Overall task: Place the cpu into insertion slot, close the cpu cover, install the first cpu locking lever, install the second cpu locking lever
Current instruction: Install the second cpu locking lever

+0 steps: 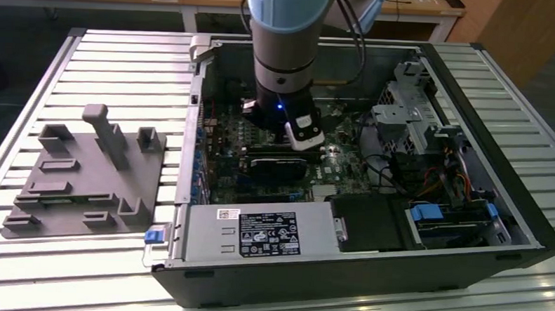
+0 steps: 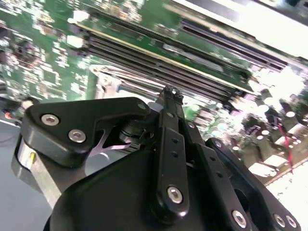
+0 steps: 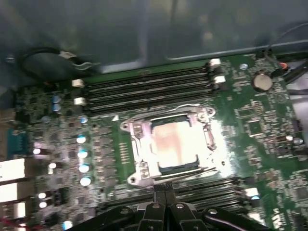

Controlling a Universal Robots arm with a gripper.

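Note:
In the first wrist view the cpu (image 3: 171,147) lies flat in the insertion slot (image 3: 132,180), its pale metal top facing up. The silvery cpu cover (image 3: 139,150) lies down around it as a frame. One thin wire lever (image 3: 190,106) runs along the socket's edge by the memory slots, another (image 3: 202,171) along the opposite edge. My gripper (image 3: 165,188) is shut, its fingertips (image 3: 160,192) pressed together right at that second edge. In the second wrist view the closed tips of the gripper (image 2: 169,92) point at the socket's metal frame (image 2: 115,79). In the exterior view the gripper (image 1: 271,130) reaches down into the open computer case (image 1: 500,207).
Memory slots (image 3: 149,86) flank the socket on both sides. A black graphics card (image 1: 277,166) sits just in front of the arm, a power supply (image 1: 255,232) nearer the case front, and a drive cage (image 1: 406,105) at the exterior view's right. A grey fixture plate (image 1: 85,175) lies outside the case.

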